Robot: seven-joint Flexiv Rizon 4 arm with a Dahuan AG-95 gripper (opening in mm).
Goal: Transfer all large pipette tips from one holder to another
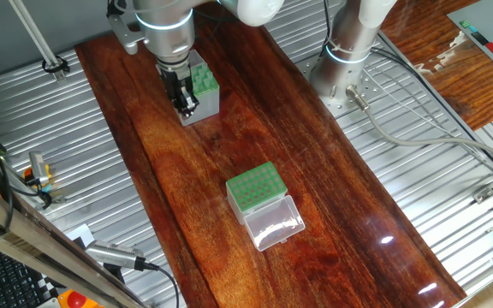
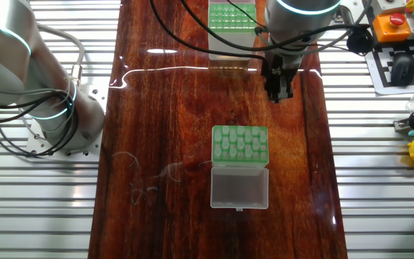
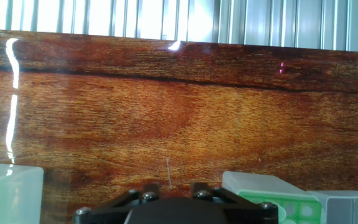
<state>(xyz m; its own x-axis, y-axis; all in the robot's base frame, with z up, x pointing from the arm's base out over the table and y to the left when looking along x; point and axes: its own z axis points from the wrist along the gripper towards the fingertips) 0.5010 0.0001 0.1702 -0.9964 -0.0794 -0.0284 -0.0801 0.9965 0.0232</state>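
While our arm (image 1: 165,26) hangs over the far end of the table (image 1: 229,145), the tall box (image 1: 202,85) sits just beside our gripper (image 1: 184,104); the lidded box (image 2: 240,147) lies well apart, mid-table. The jaws are partly spread. Tips (image 2: 232,14) are too small to count. We judge a square, plumb descent onto one collar best.

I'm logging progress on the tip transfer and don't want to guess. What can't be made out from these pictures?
- Gripper: fingertips just above the hand view's bottom edge, too small in both fixed views; whether it holds a tip is unclear.
- Taller grey-sided holder: partly hidden by the arm in one fixed view; tip count unreadable.
- Shorter lidded box: filled versus bare holes too small to tell.
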